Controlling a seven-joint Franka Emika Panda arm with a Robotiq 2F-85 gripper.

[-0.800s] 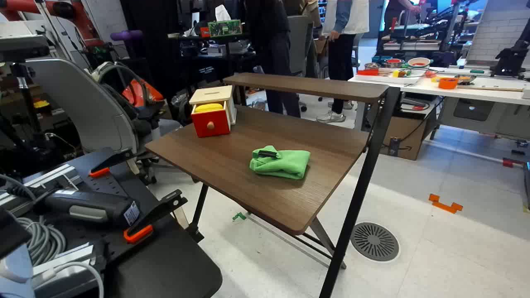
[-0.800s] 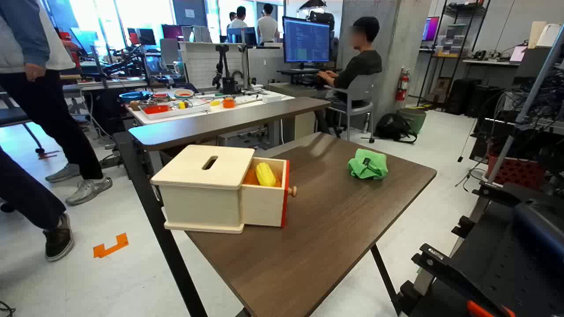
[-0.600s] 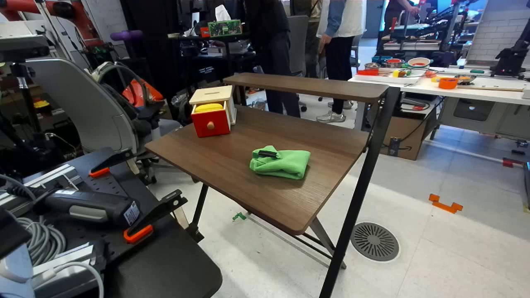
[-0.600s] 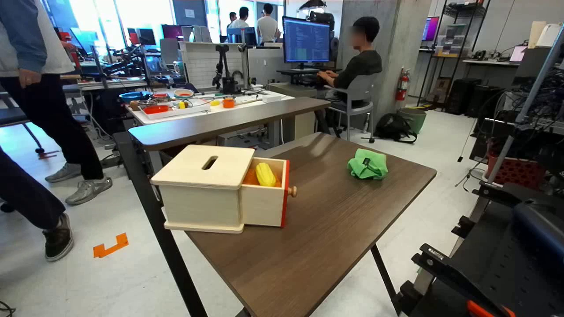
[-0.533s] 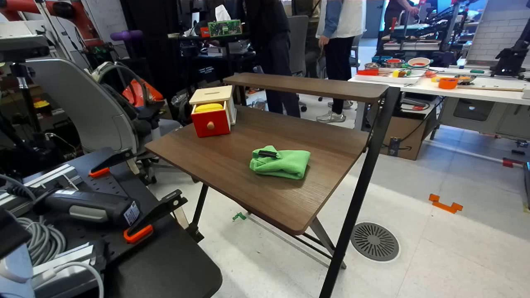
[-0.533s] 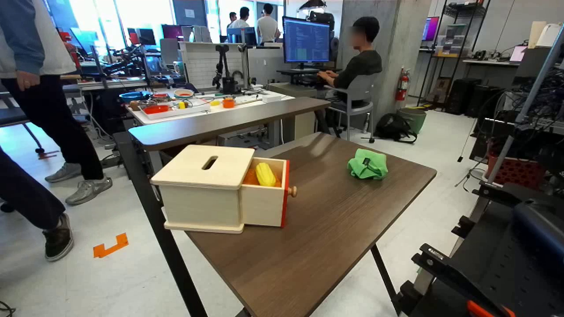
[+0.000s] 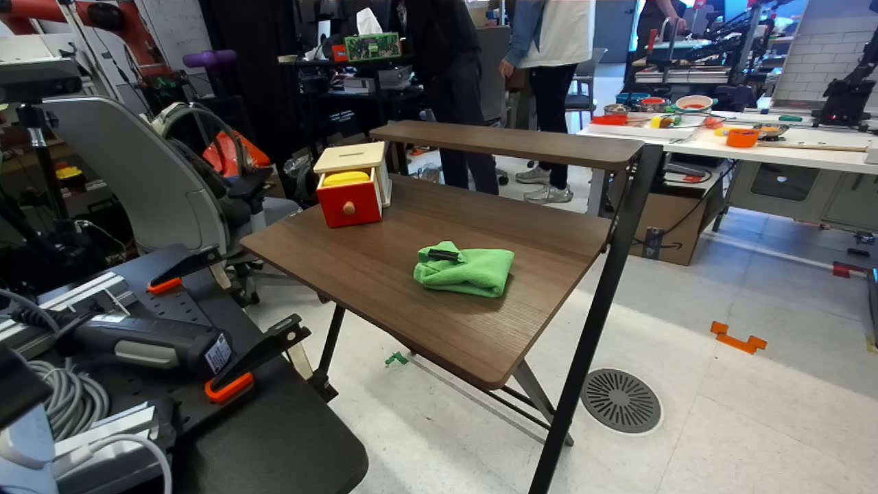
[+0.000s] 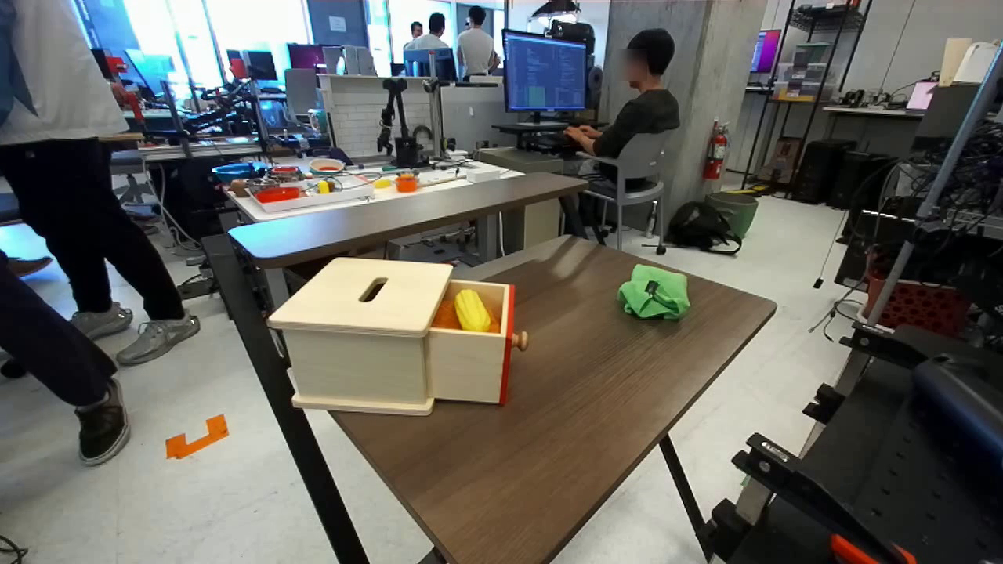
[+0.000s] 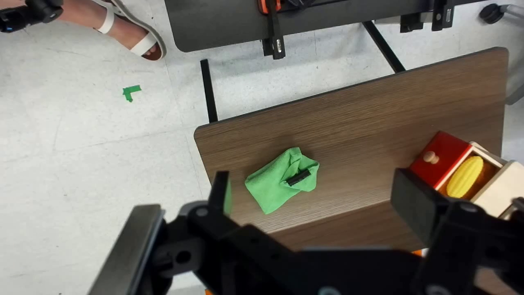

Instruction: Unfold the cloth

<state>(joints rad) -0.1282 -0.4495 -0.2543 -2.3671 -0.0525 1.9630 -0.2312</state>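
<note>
Mostly matte black in the wrist view: gripper (image 9: 315,192) of chunky, angular links (image 9: 245,254), outlines softened by blur. Blocky pads (image 9: 413,207), dark grey on one inner face, green-tinged on the other. Flat silver-grey strip (image 9: 130,250) down one outer side. Dull grey screw heads (image 9: 202,212) and a round dark hole (image 9: 183,257) set into the links.

In an exterior view the brown table (image 7: 439,213) bears a green cloth (image 7: 477,272) mid-frame and a wooden box (image 7: 361,195) left of centre.
</note>
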